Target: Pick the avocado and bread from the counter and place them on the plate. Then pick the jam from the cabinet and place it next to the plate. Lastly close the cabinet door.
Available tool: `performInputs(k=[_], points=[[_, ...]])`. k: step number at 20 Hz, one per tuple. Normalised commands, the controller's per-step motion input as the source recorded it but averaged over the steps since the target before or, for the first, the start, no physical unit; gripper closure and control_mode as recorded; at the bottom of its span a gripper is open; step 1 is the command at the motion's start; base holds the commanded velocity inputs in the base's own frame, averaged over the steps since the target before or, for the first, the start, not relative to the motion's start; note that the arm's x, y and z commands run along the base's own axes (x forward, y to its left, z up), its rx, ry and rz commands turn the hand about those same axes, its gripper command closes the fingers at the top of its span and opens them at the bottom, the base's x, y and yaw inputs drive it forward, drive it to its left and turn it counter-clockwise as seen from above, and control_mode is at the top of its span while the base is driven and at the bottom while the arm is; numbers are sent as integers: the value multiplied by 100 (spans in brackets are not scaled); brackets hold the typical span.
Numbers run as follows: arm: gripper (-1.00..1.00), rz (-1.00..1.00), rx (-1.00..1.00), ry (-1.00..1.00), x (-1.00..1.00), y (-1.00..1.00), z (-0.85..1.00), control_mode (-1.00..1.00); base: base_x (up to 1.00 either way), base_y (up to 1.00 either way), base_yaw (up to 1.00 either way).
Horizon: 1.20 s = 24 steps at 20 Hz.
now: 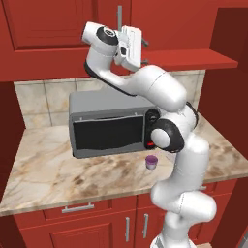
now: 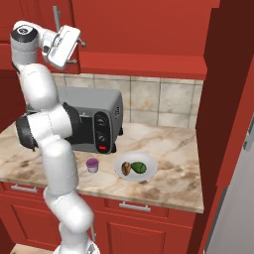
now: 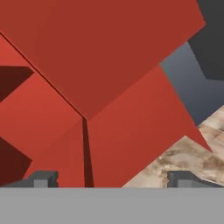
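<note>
The pale plate [image 2: 150, 160] lies on the marble counter [image 2: 173, 144], right of the toaster oven. On it rest the tan bread [image 2: 126, 168] and the dark green avocado [image 2: 140, 167], side by side. The purple jam [image 2: 92, 164] [image 1: 152, 162] stands on the counter just left of the plate, apart from it. My gripper [image 1: 144, 52] [image 2: 77, 52] [image 3: 113, 179] is raised high at the red cabinet [image 1: 193, 58], close to its shelf edge and beside a silver bar handle [image 1: 119, 17]. It is open, with its fingertips [image 3: 43, 178] wide apart and nothing between them.
A grey toaster oven [image 1: 109, 126] fills the back of the counter under the cabinet. One cabinet door [image 2: 225, 99] stands swung out at the right. Red drawers [image 1: 77, 213] run below the counter's thick edge.
</note>
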Motion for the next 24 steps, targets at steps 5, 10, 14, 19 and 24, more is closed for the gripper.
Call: performInputs(k=[5,10,14,19,24], points=[[-100,18,7,13,69,-5,-4,-100,0,0,0],[-100,36,4,-7,-100,-25,19,-100,0,0,0],[-100,22,14,-24,-100,-41,26,-100,0,0,0],[-100,11,19,-39,-100,-39,2,-100,0,0,0],[-100,15,7,-30,-100,-3,-6,-100,0,0,0]])
